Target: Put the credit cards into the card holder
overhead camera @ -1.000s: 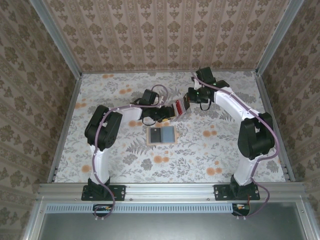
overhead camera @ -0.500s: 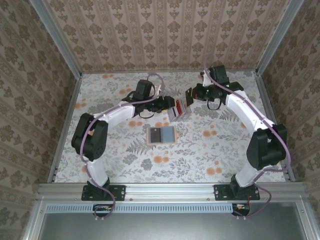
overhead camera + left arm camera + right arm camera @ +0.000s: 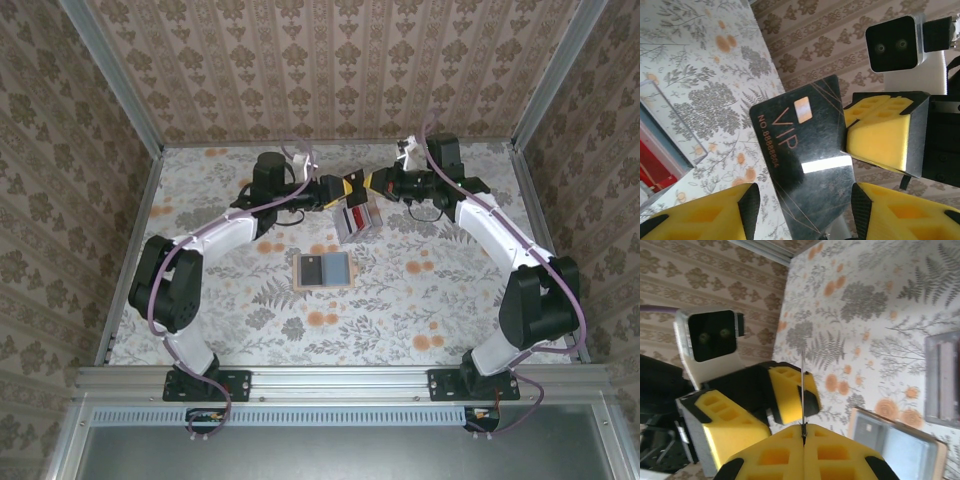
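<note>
right gripper (image 3: 803,439) is clamped fully closed on 1 black card (image 3: 800,150) lettered "vip"; in the right wrist view the card is edge-on, a thin line rising straight out from between its yellow pads. left gripper (image 3: 802,212) faces it nose to nose, jaws about halfway apart. in the left wrist view the free end of the card drops into the gap between its 2 yellow fingers (image 3: 695,212), with the right gripper's pad pinching the card's opposite edge just ahead. 1 left finger sits right against the card; the other stands off it, so no pinch from that side. whether the near finger actually touches, cannot tell. in the top view both grippers meet above the far middle of the table (image 3: 230,300). the remaining credit cards (image 3: 357,222) stand as a red, white and grey stack in a clear plastic box on the table directly below the 2 grippers, apart from both. the card holder (image 3: 325,270) lies further toward the arm bases from the grippers, just beyond the box and not touching it. it is opened flat with a tan rim, showing 2 grey-blue inner panels, 1 darker and 1 lighter. cannot tell if any card sits in its pockets.
</note>
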